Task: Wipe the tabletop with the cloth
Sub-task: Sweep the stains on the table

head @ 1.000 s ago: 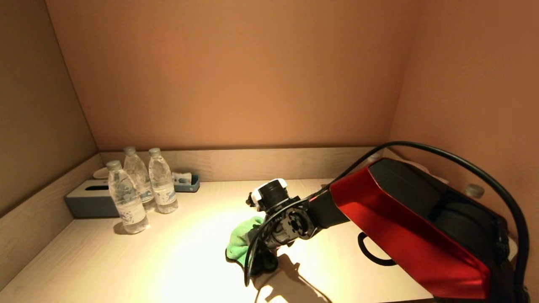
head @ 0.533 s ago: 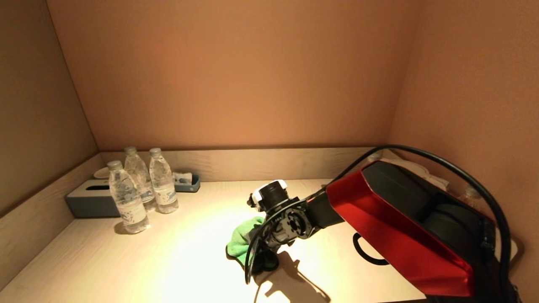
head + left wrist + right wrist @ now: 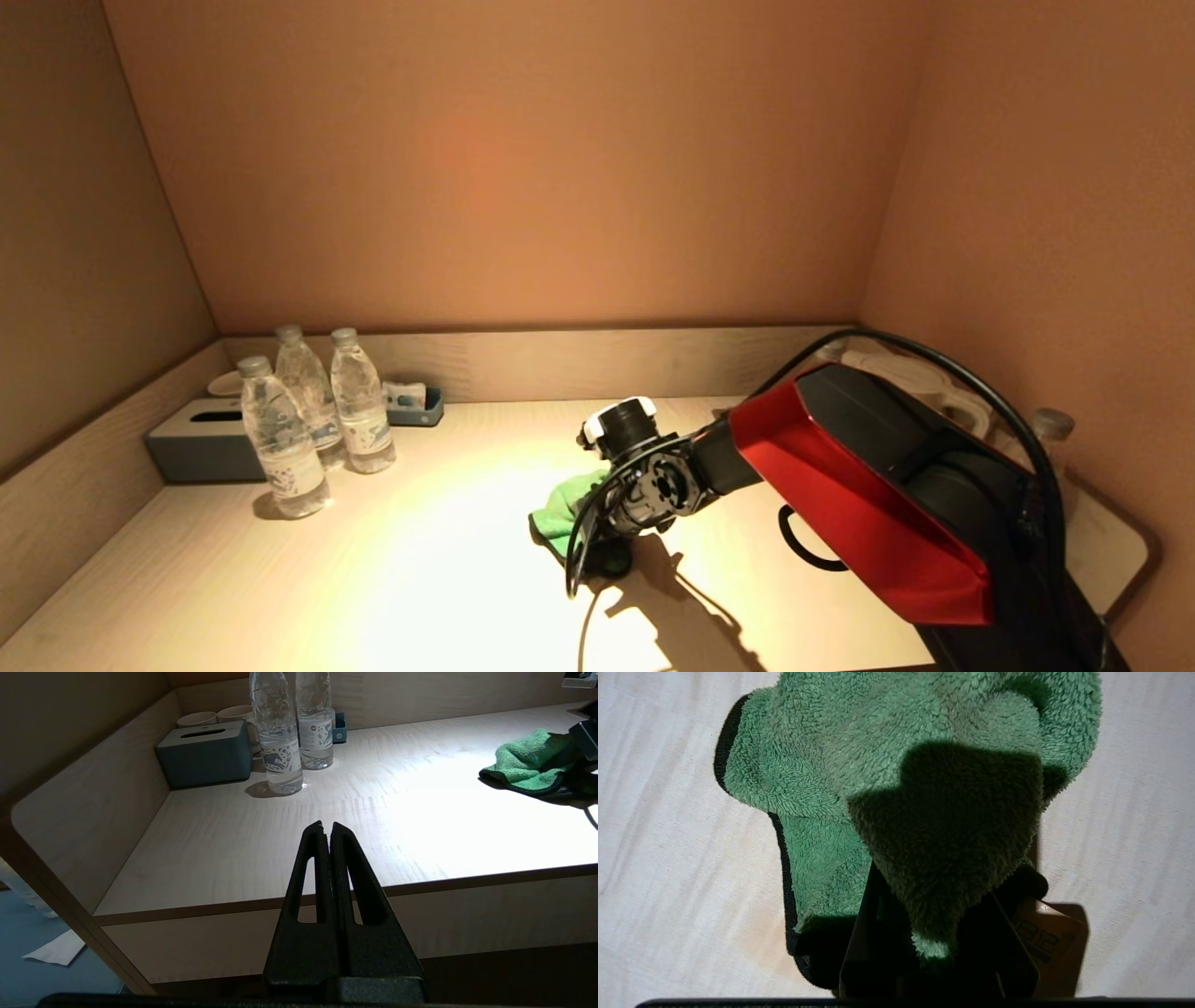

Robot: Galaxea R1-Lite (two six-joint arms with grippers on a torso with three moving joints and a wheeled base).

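Near the middle of the pale wooden tabletop [image 3: 392,579], the right gripper [image 3: 607,551] presses down, clenched on the fluffy green microfibre cloth [image 3: 565,509]. Off the front edge, the left gripper [image 3: 326,833] hangs with fingers pressed together, holding nothing.

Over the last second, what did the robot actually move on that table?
The right gripper, shut on the cloth, dragged it across the tabletop toward the robot's right. The bottles and the tissue box stayed put. The left gripper sits shut at the table's front edge.
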